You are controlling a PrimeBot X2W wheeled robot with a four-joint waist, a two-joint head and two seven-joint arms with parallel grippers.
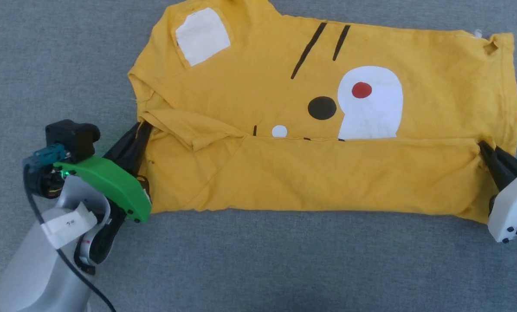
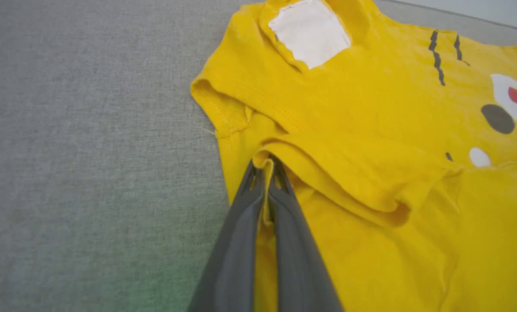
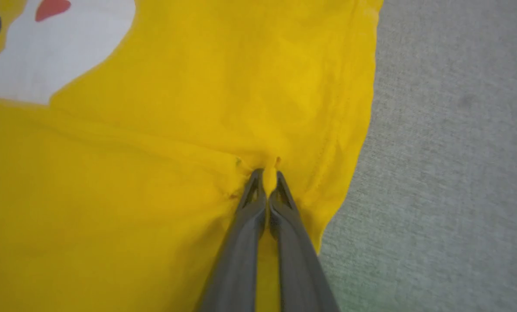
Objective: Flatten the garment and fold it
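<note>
The mustard-yellow T-shirt (image 1: 284, 173) lies spread sideways on the grey surface, its near long edge folded over toward the middle so the fold covers the lower part of the cartoon face. White patches, the red dot (image 1: 361, 89), a black oval and two black stripes show on the far half. My left gripper (image 1: 143, 126) is shut on the folded flap's corner by the sleeve; the left wrist view shows cloth (image 2: 371, 182) pinched between its fingers (image 2: 241, 242). My right gripper (image 1: 483, 146) is shut on the flap's other corner near the hem, where cloth (image 3: 176, 143) bunches between its tips.
Grey felt-like surface (image 1: 258, 268) surrounds the shirt on all sides, with open room in front and to the left. A pale wall strip (image 2: 479, 8) shows beyond the far edge in the left wrist view.
</note>
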